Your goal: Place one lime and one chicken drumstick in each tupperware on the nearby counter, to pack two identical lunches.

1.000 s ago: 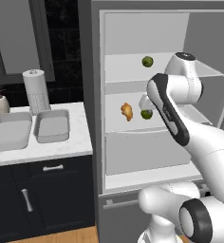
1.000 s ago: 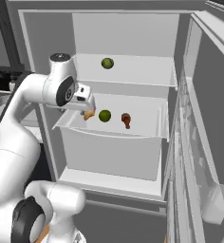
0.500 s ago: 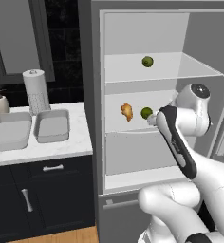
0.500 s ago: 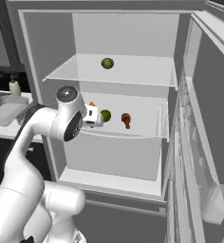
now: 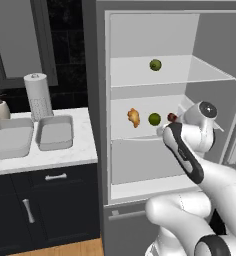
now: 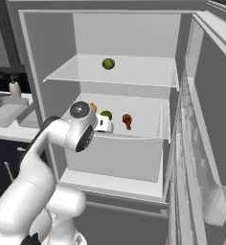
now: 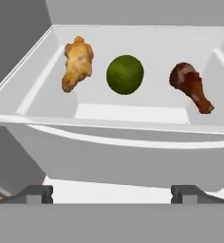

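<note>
Left base view: two tupperware trays, one (image 5: 54, 132) at centre left and one (image 5: 10, 140) at the left edge, side by side on the white table (image 5: 65, 157); paper towel roll (image 5: 38, 95) and soap bottle (image 5: 2, 107) behind them. Open fridge at centre: one lime (image 5: 155, 65) on the upper shelf; on the middle shelf a pale drumstick (image 5: 134, 117), a second lime (image 5: 154, 119) and a dark drumstick (image 5: 172, 118) partly behind the arm. Right base view: upper lime (image 6: 108, 63) at upper centre; second lime (image 6: 106, 115) and dark drumstick (image 6: 127, 120) at mid-frame; hand (image 6: 103, 124) just before the middle shelf. Hand view: pale drumstick (image 7: 77, 62) upper left, lime (image 7: 125, 74) centre, dark drumstick (image 7: 191, 86) upper right, each apart in a white bin (image 7: 114, 142). Fingertips (image 7: 35, 194) spread wide at the bottom corners, hand released, grasping nothing.
</note>
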